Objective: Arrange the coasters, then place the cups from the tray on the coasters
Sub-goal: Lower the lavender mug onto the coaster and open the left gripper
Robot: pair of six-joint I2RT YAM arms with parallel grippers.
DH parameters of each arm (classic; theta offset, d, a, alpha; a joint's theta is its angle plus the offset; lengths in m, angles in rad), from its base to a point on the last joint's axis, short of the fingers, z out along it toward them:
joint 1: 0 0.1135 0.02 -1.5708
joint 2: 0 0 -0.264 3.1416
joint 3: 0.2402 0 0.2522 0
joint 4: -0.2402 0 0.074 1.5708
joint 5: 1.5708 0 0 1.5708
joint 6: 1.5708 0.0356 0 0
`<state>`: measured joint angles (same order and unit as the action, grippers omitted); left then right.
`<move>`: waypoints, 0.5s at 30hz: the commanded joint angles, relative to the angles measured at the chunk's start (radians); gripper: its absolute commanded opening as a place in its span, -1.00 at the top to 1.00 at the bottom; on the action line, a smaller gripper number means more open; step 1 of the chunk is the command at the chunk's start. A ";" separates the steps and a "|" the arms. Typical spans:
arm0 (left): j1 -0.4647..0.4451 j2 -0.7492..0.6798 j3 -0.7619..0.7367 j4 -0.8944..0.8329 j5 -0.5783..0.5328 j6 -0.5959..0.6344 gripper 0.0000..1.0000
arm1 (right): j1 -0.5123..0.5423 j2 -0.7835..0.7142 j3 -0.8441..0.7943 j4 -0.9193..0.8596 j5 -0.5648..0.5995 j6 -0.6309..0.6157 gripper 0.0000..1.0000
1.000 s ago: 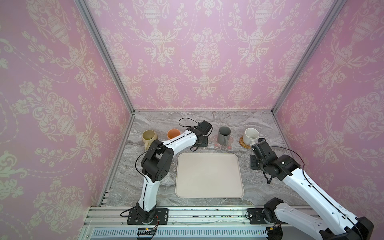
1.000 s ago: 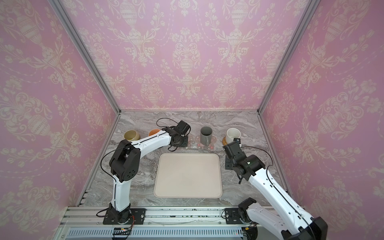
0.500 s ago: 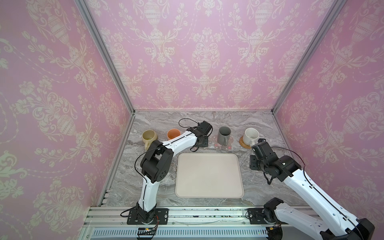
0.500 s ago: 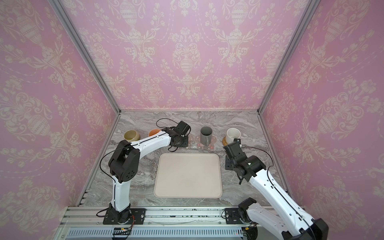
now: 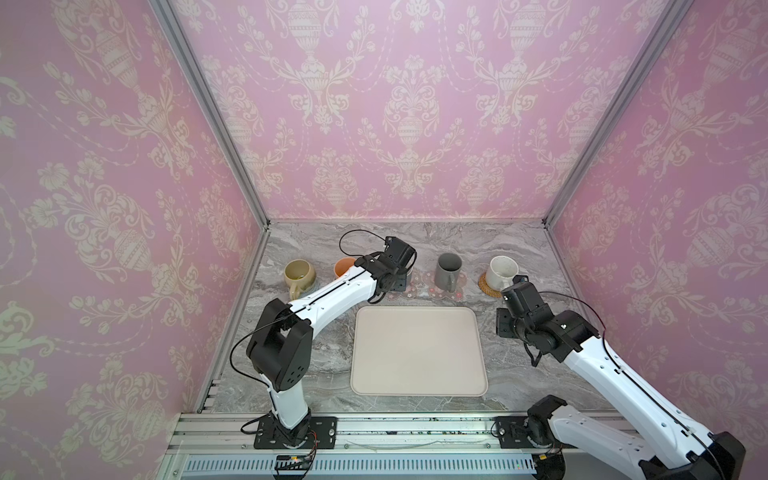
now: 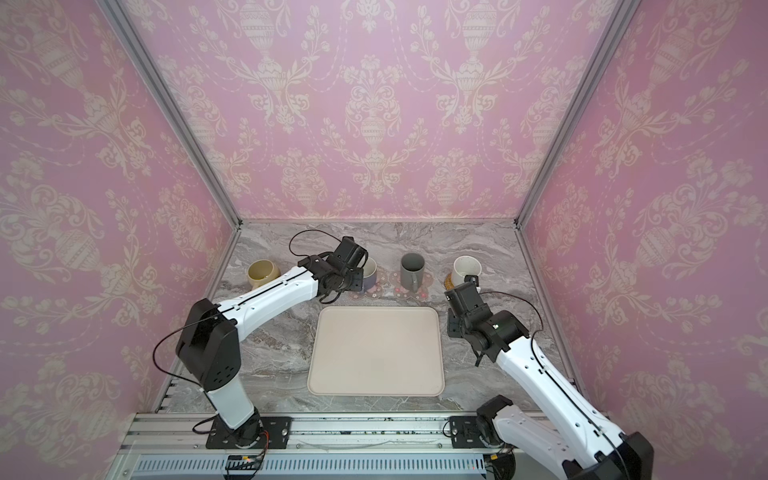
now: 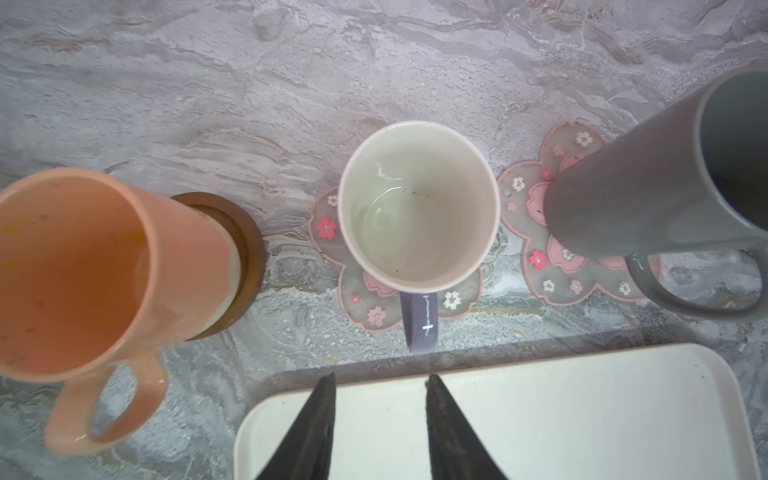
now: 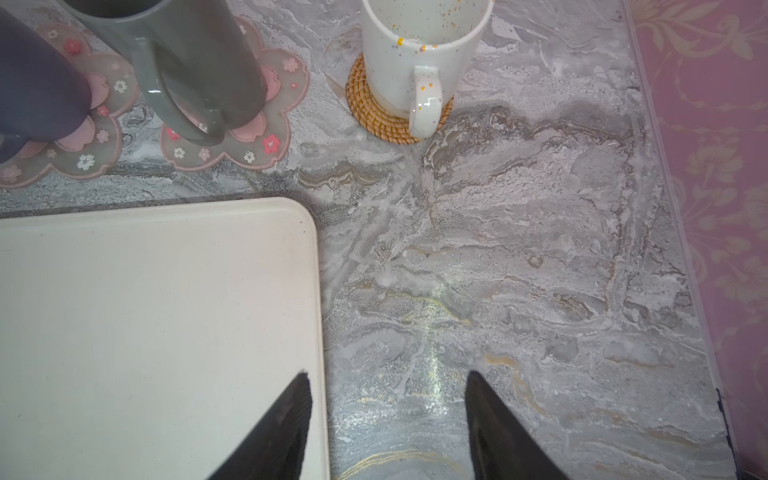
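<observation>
Five cups stand in a row at the back. In both top views I see the olive-yellow mug (image 5: pixel 299 274), the dark grey mug (image 5: pixel 449 270) and the white speckled mug (image 5: pixel 500 272); the peach-orange mug shows only in the top left view. The lavender mug (image 7: pixel 417 208) stands on a pink flower coaster (image 7: pixel 374 307). The grey mug stands on the other flower coaster (image 7: pixel 557 266), the peach mug on the brown disc (image 7: pixel 245 257), the white mug on the rattan coaster (image 8: pixel 374 112). The tray (image 5: pixel 417 353) holds nothing. My left gripper (image 7: pixel 380 378) is open and empty, just short of the lavender handle. My right gripper (image 8: pixel 388 376) is open over the tray's right edge.
Pink patterned walls close in the marble table (image 5: pixel 519 382) on three sides. The right wall (image 8: pixel 715 208) runs close beside the right gripper. The left arm (image 5: pixel 332 295) lies slantwise across the table's left part, hiding most of the lavender mug in a top view.
Both grippers' jaws have spread a little wider. Only the left arm has moved noticeably; the cups and coasters stay where they were.
</observation>
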<state>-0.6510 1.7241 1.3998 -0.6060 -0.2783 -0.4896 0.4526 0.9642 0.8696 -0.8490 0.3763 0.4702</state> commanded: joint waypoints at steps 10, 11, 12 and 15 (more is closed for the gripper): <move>0.119 -0.363 -0.389 0.142 -0.283 0.177 0.08 | -0.034 0.064 -0.049 0.314 0.056 -0.212 -0.46; 0.139 -0.392 -0.425 0.175 -0.300 0.184 0.04 | -0.044 0.064 -0.060 0.348 0.057 -0.227 -0.49; 0.158 -0.423 -0.458 0.199 -0.307 0.187 -0.04 | -0.053 0.064 -0.069 0.382 0.053 -0.244 -0.51; 0.217 -0.496 -0.542 0.257 -0.304 0.190 -0.14 | -0.079 0.066 -0.097 0.467 0.031 -0.282 -0.55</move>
<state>-0.4740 1.2884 0.9127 -0.4416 -0.5201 -0.3363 0.3931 1.0252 0.7998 -0.5137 0.4015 0.2642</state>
